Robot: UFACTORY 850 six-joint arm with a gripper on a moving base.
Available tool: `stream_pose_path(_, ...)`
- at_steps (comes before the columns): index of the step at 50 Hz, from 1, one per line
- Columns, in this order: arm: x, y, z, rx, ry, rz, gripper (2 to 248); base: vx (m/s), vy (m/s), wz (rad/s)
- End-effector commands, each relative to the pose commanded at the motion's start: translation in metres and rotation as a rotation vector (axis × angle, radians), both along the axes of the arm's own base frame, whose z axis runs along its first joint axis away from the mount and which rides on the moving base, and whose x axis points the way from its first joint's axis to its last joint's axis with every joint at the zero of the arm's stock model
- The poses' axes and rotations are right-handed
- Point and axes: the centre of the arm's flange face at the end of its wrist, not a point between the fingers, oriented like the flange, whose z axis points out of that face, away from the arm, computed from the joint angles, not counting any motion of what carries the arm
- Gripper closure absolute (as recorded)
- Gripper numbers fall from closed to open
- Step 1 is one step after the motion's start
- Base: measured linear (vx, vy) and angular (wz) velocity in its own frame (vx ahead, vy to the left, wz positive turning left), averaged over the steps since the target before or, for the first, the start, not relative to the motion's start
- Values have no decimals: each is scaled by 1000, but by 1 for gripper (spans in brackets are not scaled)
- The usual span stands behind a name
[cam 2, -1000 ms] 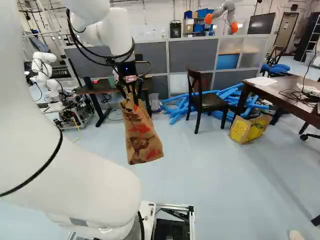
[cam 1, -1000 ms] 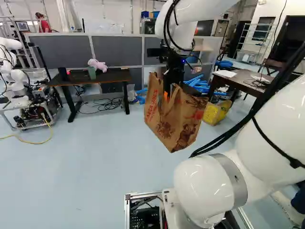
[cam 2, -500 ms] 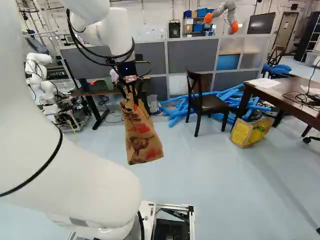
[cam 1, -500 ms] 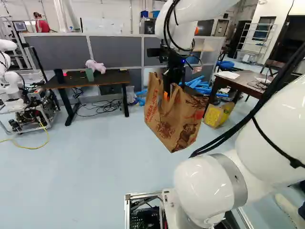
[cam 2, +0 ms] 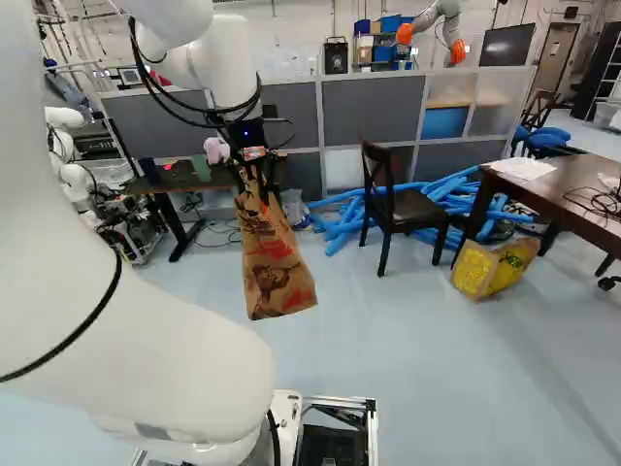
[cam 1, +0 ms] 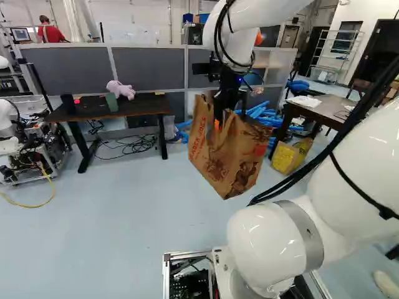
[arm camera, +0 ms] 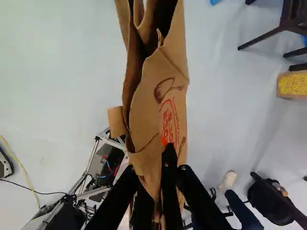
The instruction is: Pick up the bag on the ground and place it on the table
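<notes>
In the left base view my gripper (cam 1: 218, 119) is shut on the top edge of the brown paper bag (cam 1: 221, 156). The bag hangs tilted above the floor, its lower corner down. Seen from the wrist, the gripper (arm camera: 169, 158) pinches the bag's paper (arm camera: 158, 96), which extends ahead of the fingers; folds hide part of the grip. A dark desk (cam 1: 140, 104) stands beyond and to the left of the bag, with a pink plush toy and cups on it. A brown table (cam 2: 563, 189) with papers and cables stands at the right of the right base view.
A dark chair (cam 2: 412, 207) stands before blue foam tubes (cam 2: 340, 221). A yellow-marked box (cam 2: 493, 267) sits by the brown table. Another robot (cam 1: 9, 134) is at the far left; grey partitions (cam 1: 149, 67) run behind the desk.
The base has moved forward: the desk looks nearer and farther left in both base views, the box slightly farther right in the right one. Arm and held bag keep their pose over the base.
</notes>
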Motion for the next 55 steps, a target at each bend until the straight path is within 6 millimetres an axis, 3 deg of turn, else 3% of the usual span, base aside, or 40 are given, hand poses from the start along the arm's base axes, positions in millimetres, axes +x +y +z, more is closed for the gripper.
stream_pose_path(55,0,0,0,0,0,0,229,267,44,185)
